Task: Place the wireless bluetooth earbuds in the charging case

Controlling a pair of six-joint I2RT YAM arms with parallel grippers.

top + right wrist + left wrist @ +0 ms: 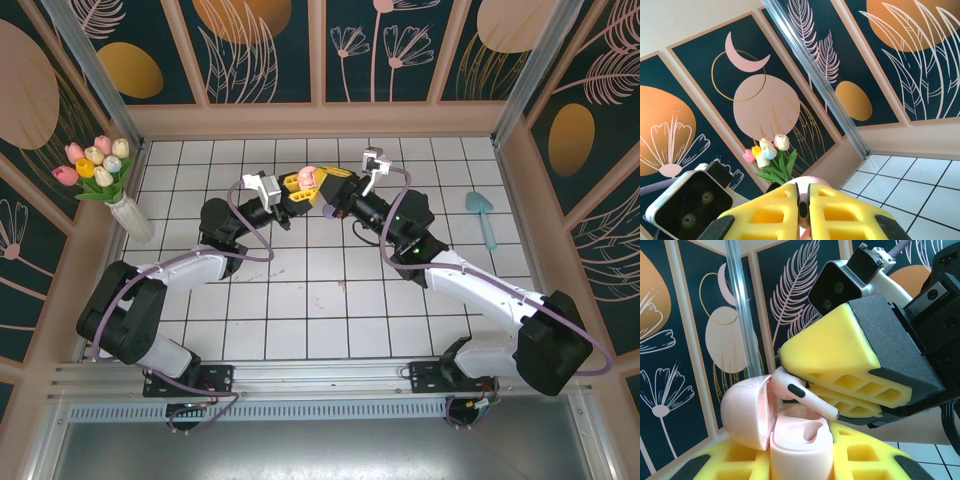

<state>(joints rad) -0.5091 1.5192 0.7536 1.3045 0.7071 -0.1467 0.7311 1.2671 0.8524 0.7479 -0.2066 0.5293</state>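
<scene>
The pale pink charging case (802,447) stands open, its lid (742,410) swung to the left. My left gripper (801,462) is shut on the case body, yellow fingers on both sides. A pale pink earbud (801,392) hangs tilted just above the case's wells, stem pointing right and down. My right gripper (803,212) is shut on this earbud (803,209), with its yellow fingers (840,360) coming in from the right. In the top view both grippers meet above the back middle of the floor: left gripper (297,192), case (307,179), right gripper (328,188).
A white vase of tulips (108,180) stands at the back left by the wall. A light blue scoop (483,215) lies on the tiles at the right. Patterned walls (260,50) close the back and sides.
</scene>
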